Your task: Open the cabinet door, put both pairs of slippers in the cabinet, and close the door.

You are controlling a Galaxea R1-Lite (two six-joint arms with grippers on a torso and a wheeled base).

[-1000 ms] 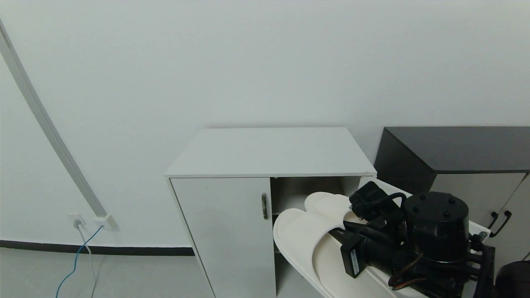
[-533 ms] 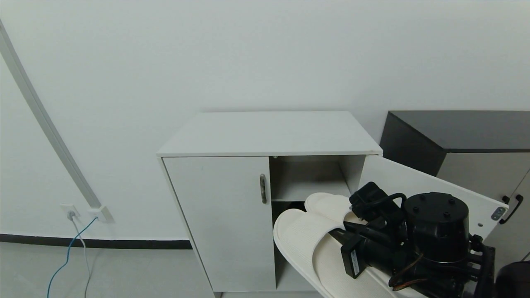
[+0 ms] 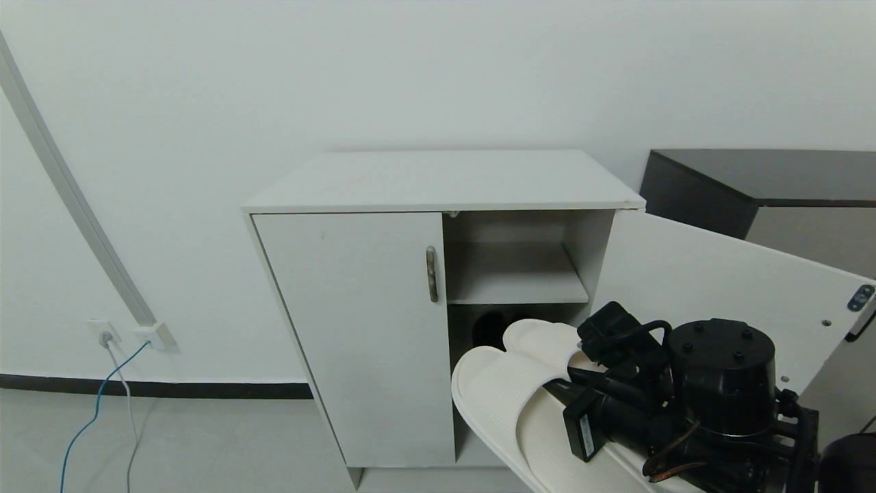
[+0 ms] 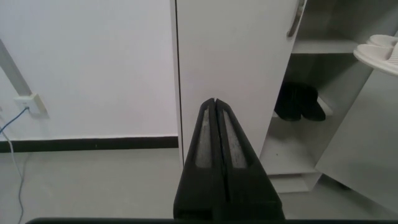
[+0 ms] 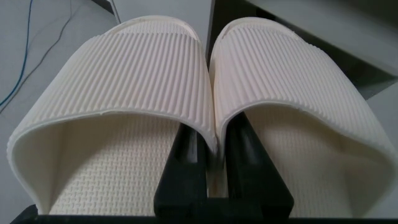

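The whole robot has moved closer, baring the cabinet (image 3: 342, 308) shelf (image 3: 513, 281). Right gripper (image 5: 214, 155) pinches the white slippers (image 3: 499, 383), lower right, before the open door (image 3: 712, 287). Best keep them level, clearing the shelf edge.

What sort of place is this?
Probably a bare indoor test room: a plain white wall, a white cabinet with dark slippers inside, and a wall socket low down.
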